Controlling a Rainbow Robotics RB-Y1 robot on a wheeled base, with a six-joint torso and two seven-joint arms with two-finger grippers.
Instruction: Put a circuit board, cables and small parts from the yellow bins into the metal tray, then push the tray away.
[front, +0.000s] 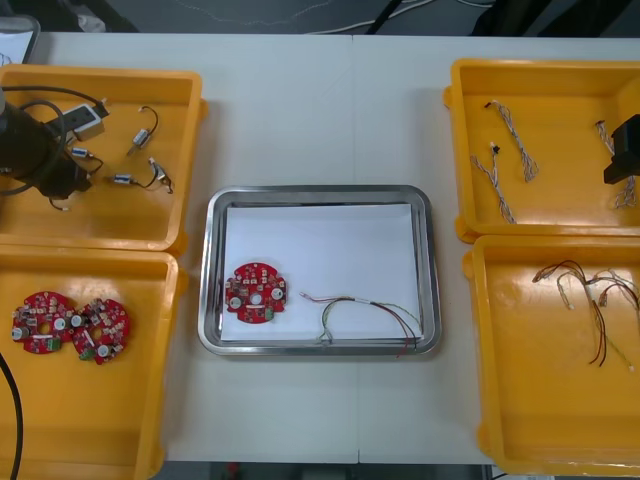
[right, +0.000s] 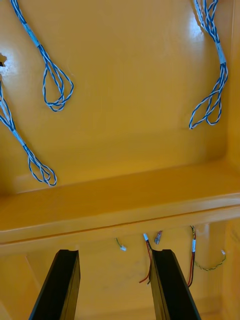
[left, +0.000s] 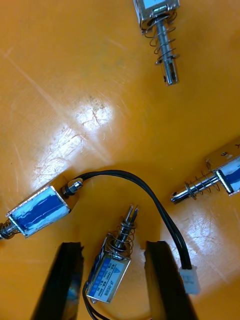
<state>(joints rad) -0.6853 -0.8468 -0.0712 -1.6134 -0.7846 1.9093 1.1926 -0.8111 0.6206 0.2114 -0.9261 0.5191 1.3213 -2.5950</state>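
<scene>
Our L jaws wide, straddling a small metal part (left: 111, 267) in far-left yellow bin (front: 140, 215); R jaws wide above right bins (right: 120, 200).

— Light?
— The table (front: 300, 110) is brightly and evenly lit from above. Thin, soft shadows are noted along the metal tray (front: 320, 191).
— Glare?
— White patches are recorded on a yellow bin (left: 92, 112) floor in the left wrist view, and sheen along the tray's rim.
</scene>
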